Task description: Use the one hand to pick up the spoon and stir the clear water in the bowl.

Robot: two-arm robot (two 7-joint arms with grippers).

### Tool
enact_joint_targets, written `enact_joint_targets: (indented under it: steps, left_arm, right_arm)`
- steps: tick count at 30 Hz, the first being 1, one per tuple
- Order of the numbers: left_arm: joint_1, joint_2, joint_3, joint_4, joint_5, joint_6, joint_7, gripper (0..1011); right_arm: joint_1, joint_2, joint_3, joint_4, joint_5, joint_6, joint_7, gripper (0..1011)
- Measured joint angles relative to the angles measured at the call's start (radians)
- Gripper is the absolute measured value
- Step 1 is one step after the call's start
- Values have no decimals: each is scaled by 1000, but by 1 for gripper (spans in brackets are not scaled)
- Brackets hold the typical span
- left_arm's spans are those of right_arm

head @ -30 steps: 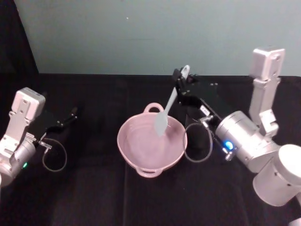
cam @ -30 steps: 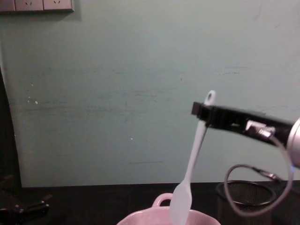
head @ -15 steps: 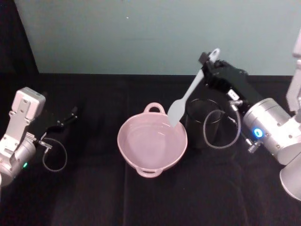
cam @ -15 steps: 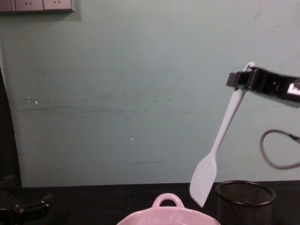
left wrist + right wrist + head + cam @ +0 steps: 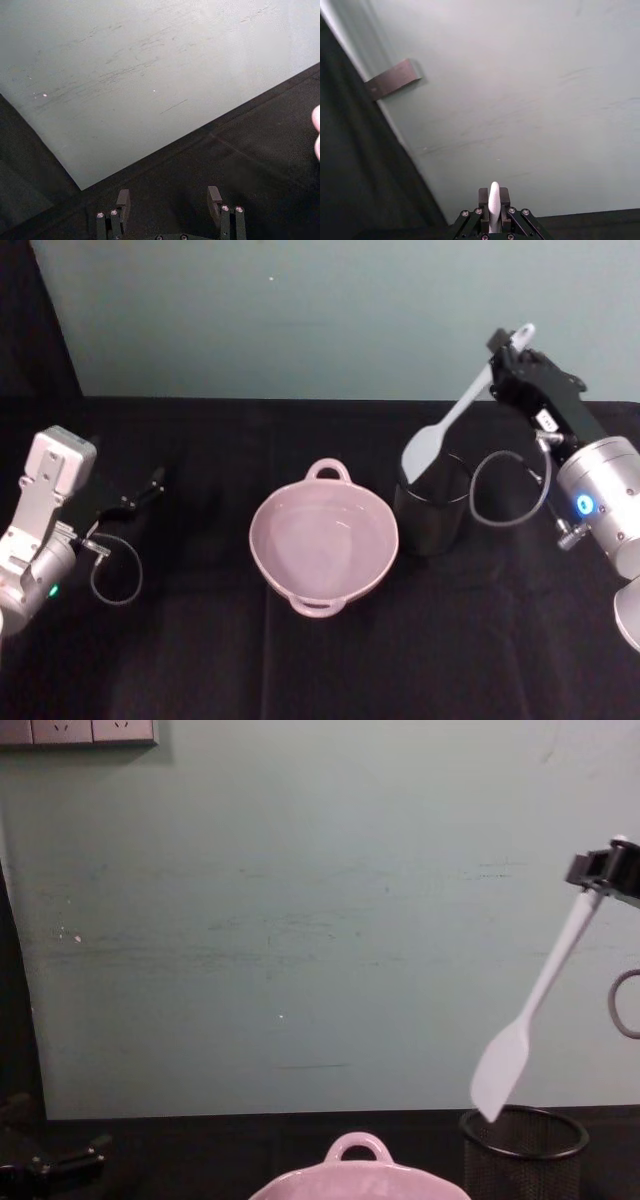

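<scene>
The black flat right gripper (image 5: 508, 352) clamps the long white plastic spoon (image 5: 455, 412) near its handle end, blade hanging above the black wire-mesh cup (image 5: 432, 505), apparently clear of its rim. Judged step: returning the spoon; next, lower it in. The pale pink glossy bowl (image 5: 323, 541) sits beside the cup. The left gripper (image 5: 170, 206) rests open, parked.

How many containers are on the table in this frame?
2: the pale pink bowl at the table's centre, and the black mesh cup just to its right, below the spoon held by the right gripper.
</scene>
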Motion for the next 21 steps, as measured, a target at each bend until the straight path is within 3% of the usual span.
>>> enact_joint_targets:
  steps: [11, 21]
  left_arm:
    - [0, 0, 0, 0, 0, 0, 0, 1011]
    - [0, 0, 0, 0, 0, 0, 0, 1011]
  right_arm:
    - [24, -30, 40, 81, 4, -39, -34, 127]
    - [46, -42, 47, 154, 21, -55, -23, 127]
